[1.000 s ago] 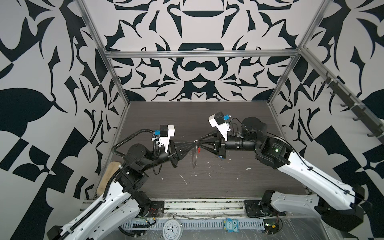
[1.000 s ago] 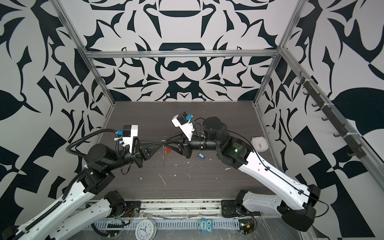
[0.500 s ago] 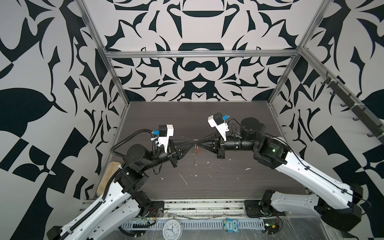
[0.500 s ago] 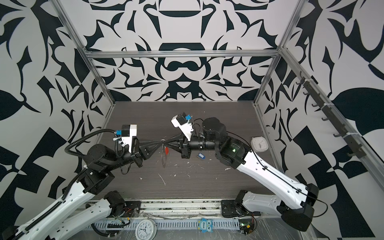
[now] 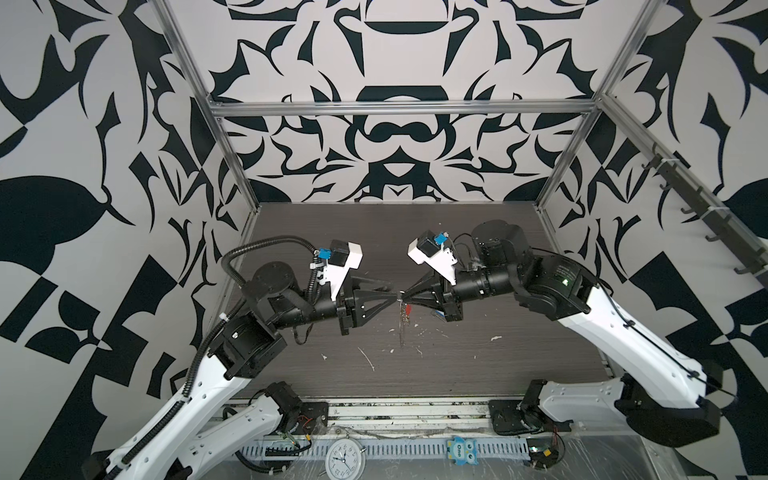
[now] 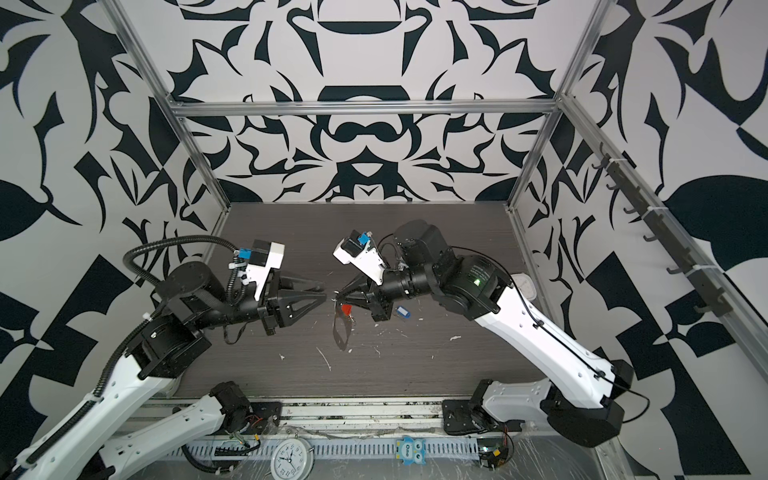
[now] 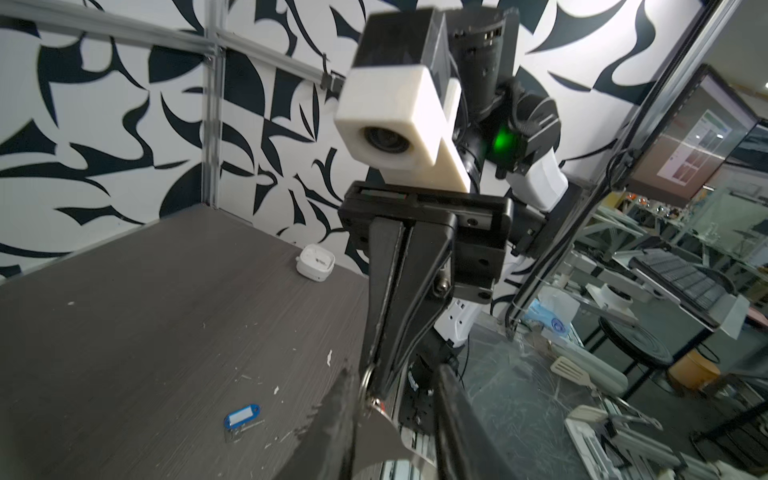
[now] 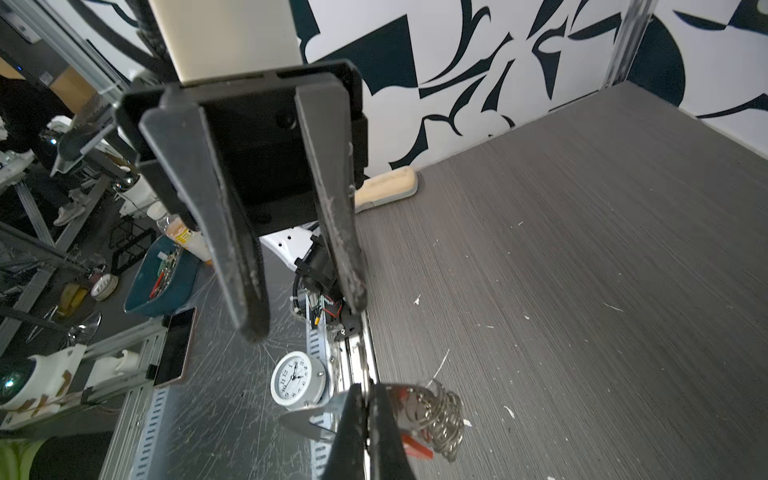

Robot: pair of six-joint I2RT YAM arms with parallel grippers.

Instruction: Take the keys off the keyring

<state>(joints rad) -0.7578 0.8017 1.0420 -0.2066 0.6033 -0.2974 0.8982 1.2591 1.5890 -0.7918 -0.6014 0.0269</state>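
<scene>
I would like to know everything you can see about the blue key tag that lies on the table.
The blue key tag is a small oblong piece, plastic by its look, with rounded ends and a white label window. Thin silvery metal sits at one end, too small to make out. It lies flat on the dark wood-grain table, apart from the keyring, and nothing else touches it. In a top view it lies a little right of the table's middle.

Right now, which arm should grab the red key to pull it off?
Left. The left pincer is open and empty, with its tips close to the red key. The right pincer is shut on the keyring, so it is busy holding it.
</scene>
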